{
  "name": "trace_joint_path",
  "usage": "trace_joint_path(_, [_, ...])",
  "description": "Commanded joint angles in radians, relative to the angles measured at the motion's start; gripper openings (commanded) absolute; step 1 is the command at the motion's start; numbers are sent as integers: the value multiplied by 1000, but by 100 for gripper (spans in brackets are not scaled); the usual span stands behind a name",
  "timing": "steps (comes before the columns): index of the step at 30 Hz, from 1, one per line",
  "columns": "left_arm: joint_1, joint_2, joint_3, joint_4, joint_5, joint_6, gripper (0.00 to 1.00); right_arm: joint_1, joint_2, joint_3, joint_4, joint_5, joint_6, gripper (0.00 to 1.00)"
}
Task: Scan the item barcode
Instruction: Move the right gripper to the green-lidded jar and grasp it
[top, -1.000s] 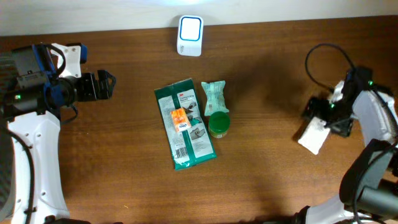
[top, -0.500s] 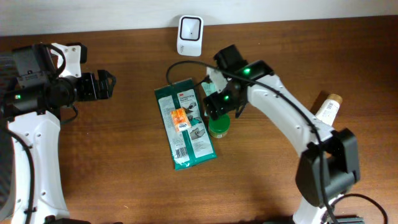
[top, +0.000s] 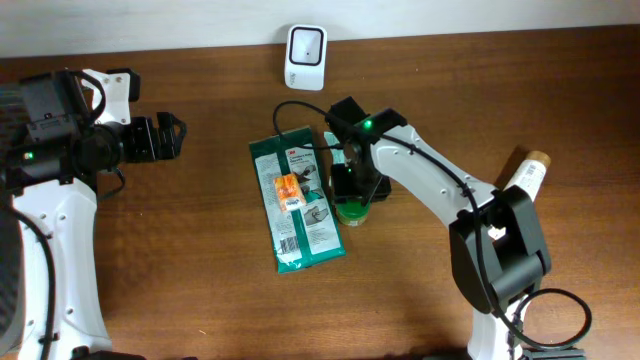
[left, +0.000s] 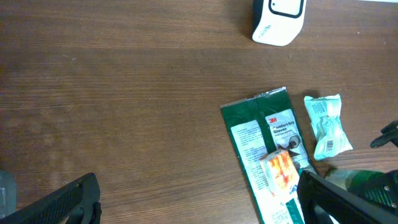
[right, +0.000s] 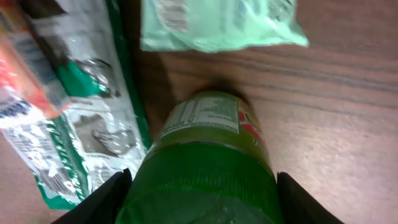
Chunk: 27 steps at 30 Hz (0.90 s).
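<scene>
A green jar (top: 351, 208) with a green lid stands upright at the table's middle, to the right of a flat green 3M package (top: 297, 205) and in front of a pale green packet (top: 345, 150). My right gripper (top: 355, 186) is down over it. In the right wrist view the jar (right: 205, 155) fills the space between the two black fingers (right: 102, 199), which press on either side of the lid, and its label is in view. The white barcode scanner (top: 305, 44) stands at the back edge. My left gripper (top: 178, 138) hangs open at the far left with nothing in it.
An orange item (top: 288, 190) lies on the 3M package. A white bottle with a tan cap (top: 525, 175) lies at the right. In the left wrist view the scanner (left: 278, 18), the package (left: 264, 140) and the packet (left: 328, 124) lie ahead to the right.
My right arm swung from the white bottle at the right over to the middle and came down on the green jar, its jaws narrowing onto the lid. The left arm stayed put.
</scene>
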Motion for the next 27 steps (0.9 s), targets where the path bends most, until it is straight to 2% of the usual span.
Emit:
trace_joint_path(1, [0, -15, 7, 2, 14, 13, 99, -69, 5, 63, -60, 35, 0, 45])
trace_joint_path(4, [1, -15, 7, 2, 14, 13, 99, -171, 3, 121, -66, 35, 4, 44])
trace_joint_path(8, [1, -15, 7, 2, 14, 13, 99, -284, 8, 110, 63, 35, 153, 46])
trace_joint_path(10, [1, -15, 7, 2, 14, 13, 99, -282, 11, 83, 93, 36, 221, 52])
trace_joint_path(11, [0, -15, 7, 2, 14, 13, 99, -283, 11, 68, 93, 31, 248, 59])
trace_joint_path(13, [1, -15, 7, 2, 14, 13, 99, -282, 11, 68, 66, 28, 231, 65])
trace_joint_path(15, [0, -15, 7, 2, 14, 13, 99, -282, 11, 70, 47, 29, 111, 80])
trace_joint_path(16, [1, -15, 7, 2, 14, 13, 99, -290, 10, 87, 39, 28, -2, 90])
trace_joint_path(17, [1, -15, 7, 2, 14, 13, 99, -296, 10, 109, 32, 28, -107, 92])
trace_joint_path(19, [1, -15, 7, 2, 14, 13, 99, -296, 10, 177, -2, 35, -457, 100])
trace_joint_path(20, [0, -15, 7, 2, 14, 13, 99, -296, 10, 216, -36, 35, -641, 98])
trace_joint_path(21, [0, -15, 7, 2, 14, 13, 99, -295, 10, 220, -52, 35, -731, 98])
trace_joint_path(23, [0, -15, 7, 2, 14, 13, 99, -295, 11, 201, -78, 36, -818, 99])
trace_joint_path(27, [1, -15, 7, 2, 14, 13, 99, -295, 60, 147, -48, 27, -827, 99])
